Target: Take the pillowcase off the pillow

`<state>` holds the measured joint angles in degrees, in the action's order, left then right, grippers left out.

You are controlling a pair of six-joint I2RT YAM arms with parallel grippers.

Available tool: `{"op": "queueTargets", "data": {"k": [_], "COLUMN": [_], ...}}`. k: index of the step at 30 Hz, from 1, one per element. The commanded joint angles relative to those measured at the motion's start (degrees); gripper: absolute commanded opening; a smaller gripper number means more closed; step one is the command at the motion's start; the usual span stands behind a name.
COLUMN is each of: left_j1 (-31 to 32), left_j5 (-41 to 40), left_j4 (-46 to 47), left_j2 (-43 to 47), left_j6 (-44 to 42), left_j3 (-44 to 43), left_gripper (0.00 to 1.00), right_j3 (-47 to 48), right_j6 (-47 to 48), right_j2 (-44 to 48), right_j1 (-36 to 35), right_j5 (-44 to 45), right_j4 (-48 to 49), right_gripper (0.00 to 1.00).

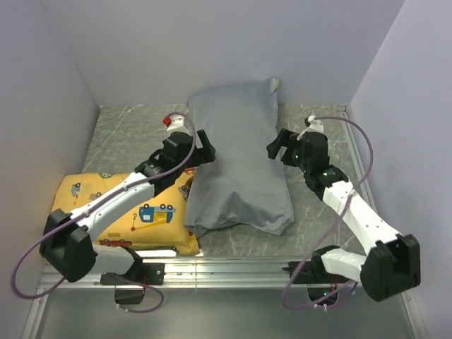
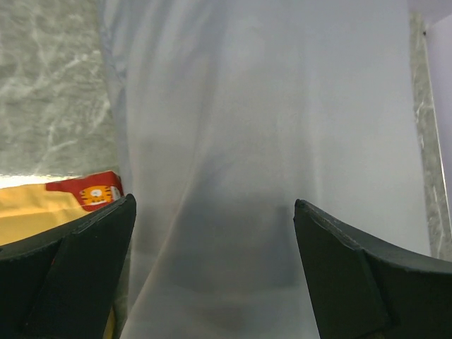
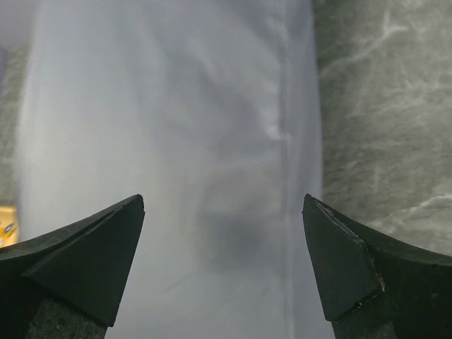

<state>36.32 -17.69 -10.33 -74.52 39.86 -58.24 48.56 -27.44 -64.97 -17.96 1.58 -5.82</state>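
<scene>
The pillowcase lies in the middle of the counter. It is plain grey and lies slack and empty, with its long side running away from the arms. Its far end is near the back wall and its near end is close to the metal rail. There is no pillow inside. The cloth is smooth with soft folds, and in the right wrist view a seam runs along it near one edge.

The left tool is at the pillowcase's left edge, toward the far half. Its jaws are spread wide with nothing between them. In its wrist view the two dark fingers frame grey cloth, with a faint shadow between them. Whether they touch the cloth I cannot tell.

The right tool faces it from the pillowcase's right edge at about the same level. Its jaws are also wide apart and hold nothing. Its fingers look onto the cloth, with marbled counter beyond the edge.

A yellow pillow printed with cartoon vehicles lies under the left arm. Its right edge touches the pillowcase's near left corner. The left wrist view shows a strip of it with a red patch bearing a small tiger.
</scene>
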Motion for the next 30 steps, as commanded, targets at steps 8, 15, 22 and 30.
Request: {"op": "queueTargets", "data": {"k": [8,15,22,30], "left_j1": [0.9,1.0,1.0,6.0], "left_j5": [2.4,0.5,1.1,3.9], "left_j4": [5.8,5.5,5.2,7.9], "left_j2": [-9.8,-13.4,-16.4,-21.3], "left_j6": [3.4,4.7,4.5,7.6], "left_j3": [-2.1,-2.6,-4.6,-6.6], "left_gripper": [0.99,0.75,0.26,0.03], "right_j3": [-2.1,-1.5,3.7,20.8], "right_j6": [-5.9,-9.8,-10.0,-8.5], "right_j2": [-12.3,-18.4,-8.0,-6.0], "right_j1": [6.4,6.6,6.9,3.9], "right_j5": [-13.8,-21.4,-21.4,-21.4], "right_j4": [13.9,18.6,11.8,6.1], "right_gripper": [1.00,0.59,0.00,0.00]}}
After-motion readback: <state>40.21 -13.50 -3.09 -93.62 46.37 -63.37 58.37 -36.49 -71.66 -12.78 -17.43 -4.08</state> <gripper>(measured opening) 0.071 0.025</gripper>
